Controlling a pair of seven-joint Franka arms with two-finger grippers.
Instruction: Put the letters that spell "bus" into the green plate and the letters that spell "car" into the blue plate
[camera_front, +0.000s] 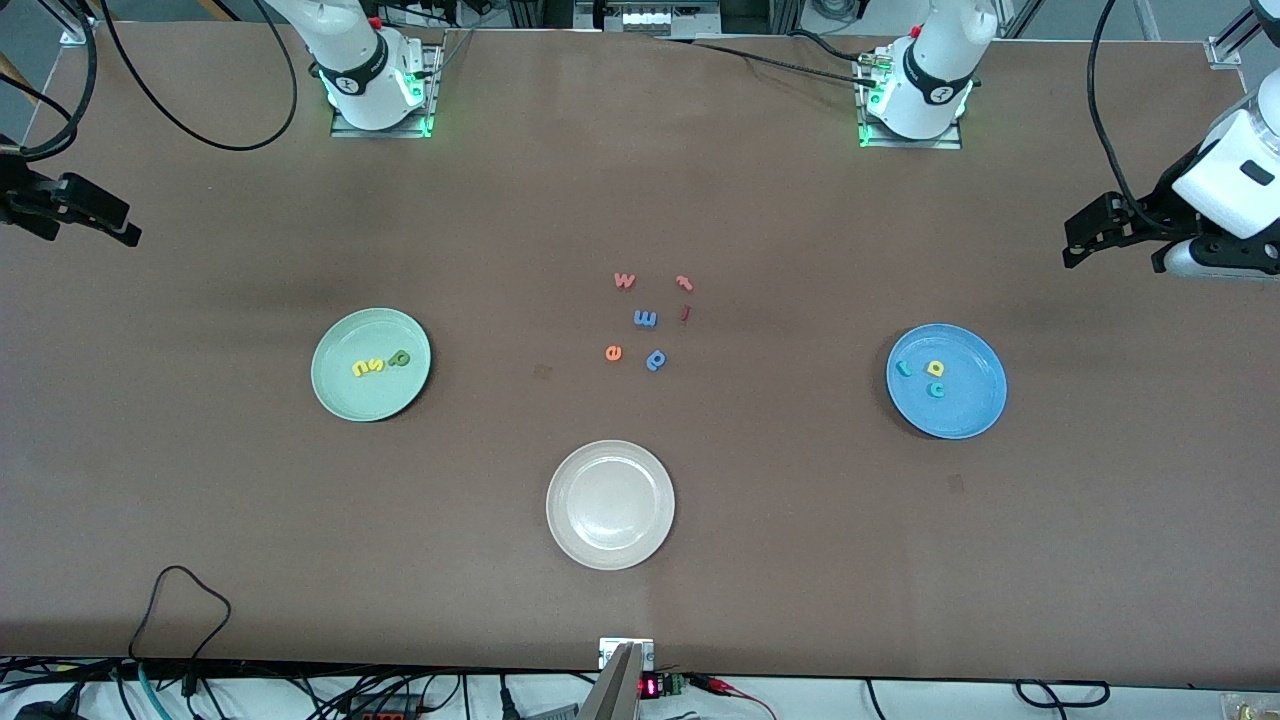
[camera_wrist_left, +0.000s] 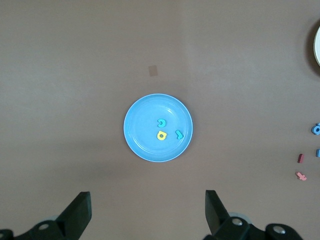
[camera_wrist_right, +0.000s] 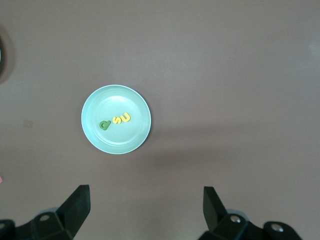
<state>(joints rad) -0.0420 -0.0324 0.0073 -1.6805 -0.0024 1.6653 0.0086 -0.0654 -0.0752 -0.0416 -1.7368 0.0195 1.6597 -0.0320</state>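
With the green b, yellow s and yellow u (camera_front: 369, 366) in the green plate (camera_front: 340, 395) and the teal c, yellow a and teal r (camera_front: 932, 378) in the blue plate (camera_front: 975, 410), keep the right gripper (camera_wrist_right: 145, 212) and left gripper (camera_wrist_left: 147, 212) wide open, empty and high above their plates.

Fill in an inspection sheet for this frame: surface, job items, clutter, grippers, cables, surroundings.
Surface: brown table, flat.
Job items: green plate holds green b, yellow s, yellow u; blue plate holds teal r, yellow a, teal c.
Clutter: cream plate with nothing in it; six loose letters mid-table, among them blue m, orange e, blue p.
Grippers: left gripper open, high over the blue plate; right gripper open, high over the green plate.
Cables: black loop on the table edge nearest the camera.
Surroundings: nothing seen of note.
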